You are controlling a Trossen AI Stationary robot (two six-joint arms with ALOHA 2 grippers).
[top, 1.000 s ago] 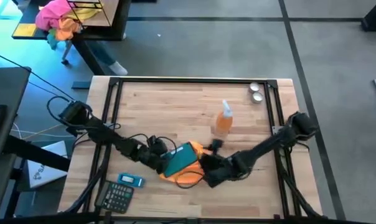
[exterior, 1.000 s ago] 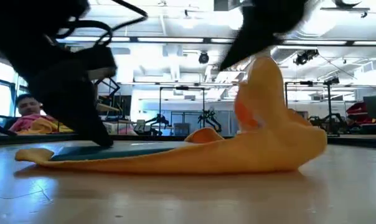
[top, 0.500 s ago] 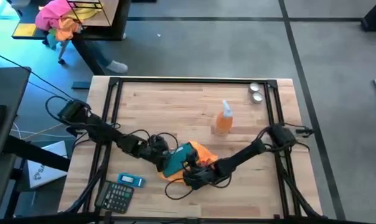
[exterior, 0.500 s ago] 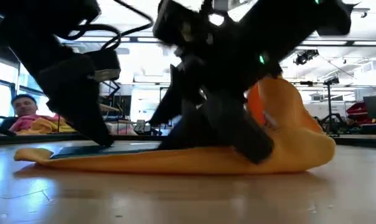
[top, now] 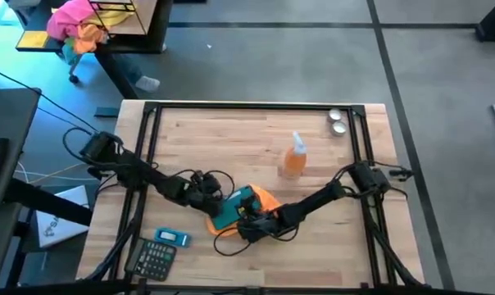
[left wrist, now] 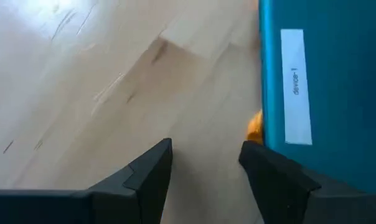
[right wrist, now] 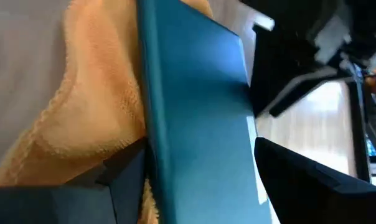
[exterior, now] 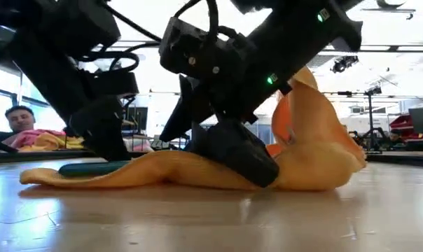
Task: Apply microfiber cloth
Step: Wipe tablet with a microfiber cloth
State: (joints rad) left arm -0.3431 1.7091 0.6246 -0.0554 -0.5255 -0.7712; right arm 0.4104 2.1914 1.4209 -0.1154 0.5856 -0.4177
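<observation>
While the microfiber cloth (top: 262, 199) lies bunched under a teal slab (top: 233, 208) at the table's (top: 231, 135) front middle, its long axis is unclear. A white label (left wrist: 296, 86) reads "device-1". The right gripper (right wrist: 194, 171) straddles slab and cloth, fingers apart; the left gripper (left wrist: 203, 163) stands open beside the slab's edge.

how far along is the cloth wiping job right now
Done: the thin orange microfiber cloth already lies under the flat teal device. In hand: the right hand straddles the device's edge, cloth bunched beside it; the left hand sits open at its other end. Left: the device's top face shows bare, seemingly unwiped.
</observation>
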